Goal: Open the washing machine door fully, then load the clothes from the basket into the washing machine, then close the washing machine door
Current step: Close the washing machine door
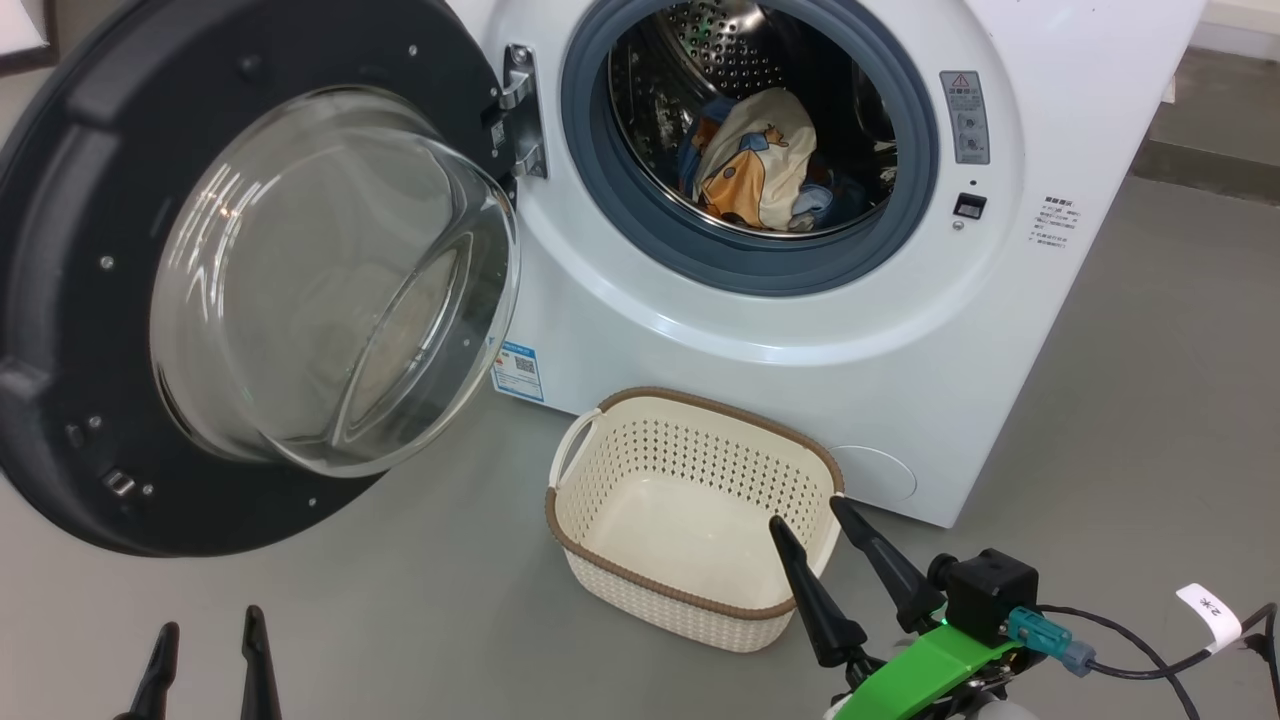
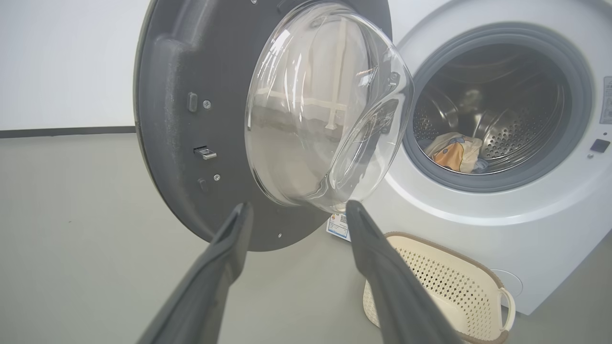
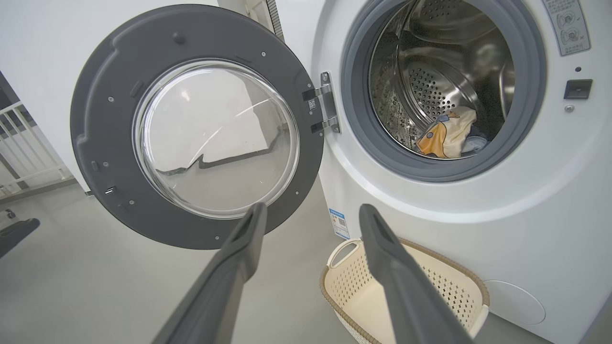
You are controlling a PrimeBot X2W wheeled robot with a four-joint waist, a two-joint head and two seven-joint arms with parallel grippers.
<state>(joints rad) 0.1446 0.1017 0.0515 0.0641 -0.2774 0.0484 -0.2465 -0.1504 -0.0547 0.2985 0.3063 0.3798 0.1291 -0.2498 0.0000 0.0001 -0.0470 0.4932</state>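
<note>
Floor (image 1: 400,620) w/ basket (image 1: 680,460); clothes (image 1: 755,160) in drum (image 1: 720,40)

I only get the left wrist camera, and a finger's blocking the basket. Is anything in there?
Observer: No. The head view looks into the basket, and its bottom is bare.
Operator: What's on my other side?
Observer: The right gripper is open, with its fingertips in front of the basket's near right corner in the head view.
Operator: I can spot just one thing inside. Are both in?
Observer: Yes, both clothes lie in the washing machine. Blue cloth peeks out beside the cream one.
</note>
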